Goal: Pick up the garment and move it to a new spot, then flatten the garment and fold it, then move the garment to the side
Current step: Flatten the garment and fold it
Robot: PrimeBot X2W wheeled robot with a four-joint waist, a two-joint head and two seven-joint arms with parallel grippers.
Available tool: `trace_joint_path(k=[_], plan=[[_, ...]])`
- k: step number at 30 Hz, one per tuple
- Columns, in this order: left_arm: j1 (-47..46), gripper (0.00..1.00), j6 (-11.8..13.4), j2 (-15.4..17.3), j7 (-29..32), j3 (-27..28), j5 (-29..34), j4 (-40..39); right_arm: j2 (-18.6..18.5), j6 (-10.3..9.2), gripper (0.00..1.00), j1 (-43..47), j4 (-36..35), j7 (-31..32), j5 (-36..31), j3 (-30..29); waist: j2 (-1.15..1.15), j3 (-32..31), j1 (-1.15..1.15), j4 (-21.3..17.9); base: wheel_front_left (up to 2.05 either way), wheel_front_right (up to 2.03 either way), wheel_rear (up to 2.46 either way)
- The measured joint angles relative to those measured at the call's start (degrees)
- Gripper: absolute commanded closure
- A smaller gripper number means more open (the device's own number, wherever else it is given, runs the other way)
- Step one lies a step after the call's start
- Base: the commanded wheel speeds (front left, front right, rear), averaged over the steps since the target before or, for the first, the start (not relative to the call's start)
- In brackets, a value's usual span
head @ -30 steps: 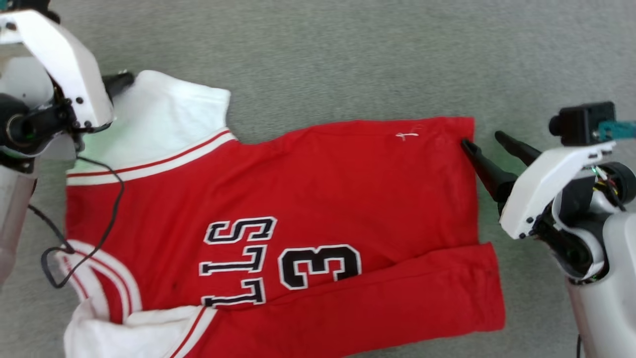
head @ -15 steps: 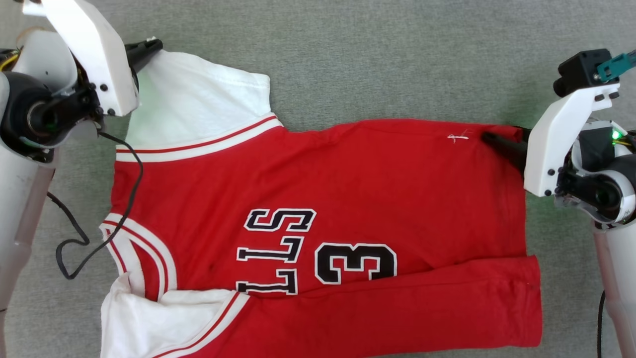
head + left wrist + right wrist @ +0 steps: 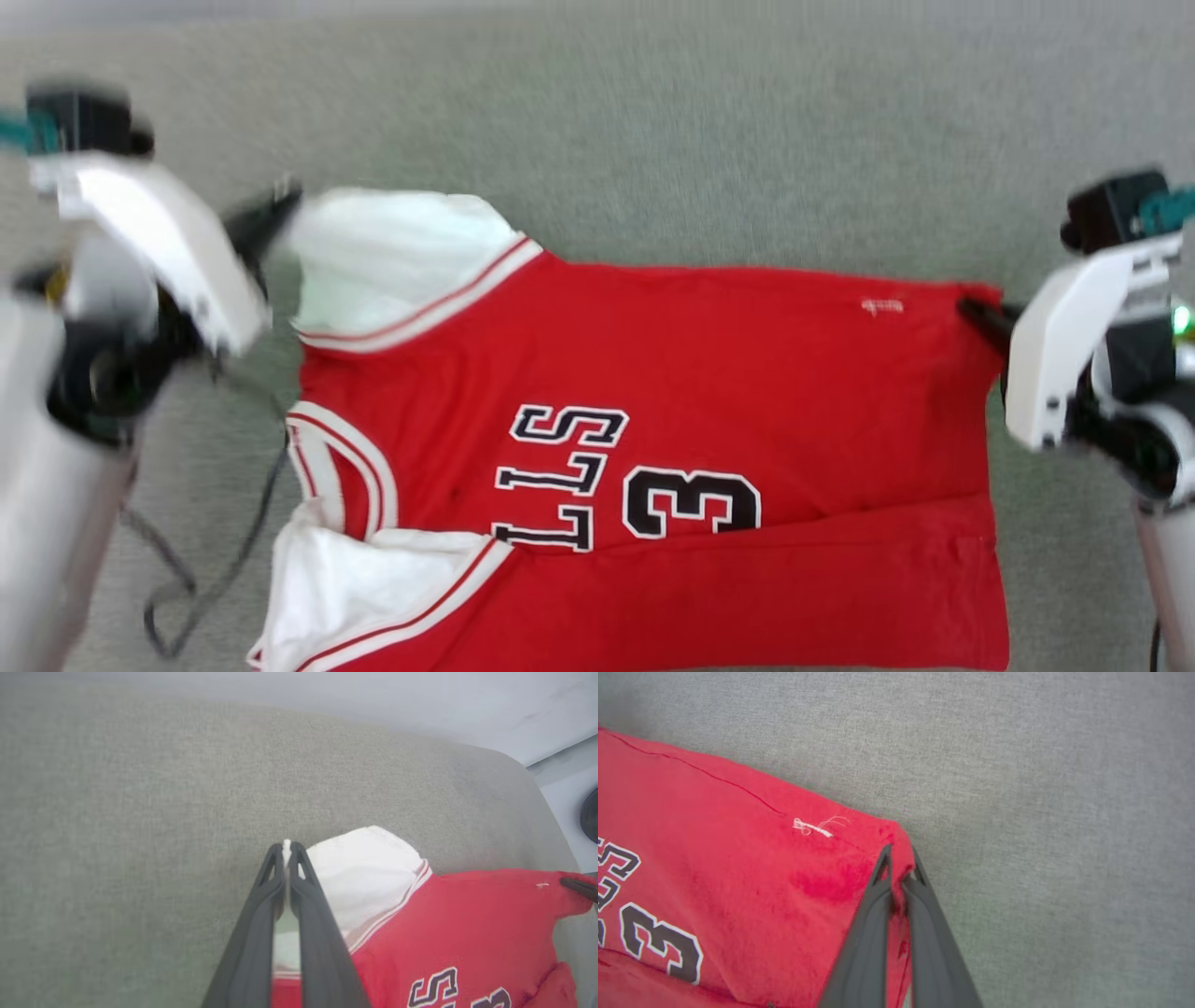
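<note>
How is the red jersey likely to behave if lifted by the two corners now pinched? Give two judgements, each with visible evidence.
Probably floppy: the garment lies creased, with its near edge folded over itself, so the middle should sag between the left gripper and right gripper. Likely light and unlikely to slip: thin cloth is bunched inside both closed grips.

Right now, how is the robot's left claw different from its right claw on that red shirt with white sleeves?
The left gripper pinches the short white sleeve of the red jersey shirt; the right gripper pinches its red hem corner. The left gripper holds the neck end, the right gripper the opposite, bottom end. Both have long dark fingers, and both are shut on the cloth.
</note>
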Motion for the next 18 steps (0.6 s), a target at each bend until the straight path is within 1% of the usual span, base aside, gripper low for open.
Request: trace_joint_path(k=[1,5,8,9,10,15,16,17,18], plan=[[2.99,1.00,0.15,0.27,-1.15,0.52,-0.59,-0.45,0.00,0.00,1.00,1.72,-0.34,0.00,0.13,-0.35,0.00,-1.21,0.00,0.27,0.00,0.00,0.00],[14.64,1.00,2.53,0.47,-5.21,1.69,-1.98,-3.13,-0.03,0.00,1.00,9.20,-1.32,-0.52,0.58,-1.83,0.00,-6.39,-0.01,1.51,0.00,0.00,0.00],[22.48,1.00,4.34,0.57,-6.94,2.30,-3.01,-5.77,0.21,0.00,1.00,14.65,-1.96,-0.86,0.77,-3.24,0.00,-10.17,-0.01,2.56,0.00,0.00,0.00],[22.48,1.00,4.34,0.57,-6.94,2.30,-3.01,-5.77,0.21,0.00,1.00,14.65,-1.96,-0.86,0.77,-3.24,0.00,-10.17,-0.01,2.56,0.00,0.00,0.00],[27.72,1.00,5.64,0.46,-7.57,2.40,-3.92,-7.70,0.56,0.00,1.00,18.19,-2.11,-1.19,0.82,-4.45,0.00,-12.44,-0.01,3.27,0.00,0.00,0.00],[38.15,1.00,9.01,0.01,-9.32,2.86,-5.49,-12.45,1.75,0.00,1.00,25.05,-2.66,-3.76,1.03,-6.35,0.00,-16.76,-0.02,4.88,0.00,0.00,0.00],[39.85,1.00,9.31,0.00,-9.28,2.54,-5.55,-13.11,2.12,0.00,0.87,26.13,-2.49,-4.11,1.05,-6.53,0.00,-17.33,-0.02,5.08,0.00,0.00,0.00],[39.85,0.83,9.31,0.00,-9.28,2.54,-5.55,-13.11,2.12,0.00,0.17,26.13,-2.49,-4.11,1.05,-6.53,0.00,-17.33,-0.02,5.08,0.00,0.00,0.00],[42.47,0.46,9.31,-0.36,-8.72,1.48,-6.01,-14.11,2.86,0.00,0.00,28.22,-2.07,-5.47,0.82,-6.86,0.00,-18.00,-0.02,5.22,0.00,0.00,0.00]])
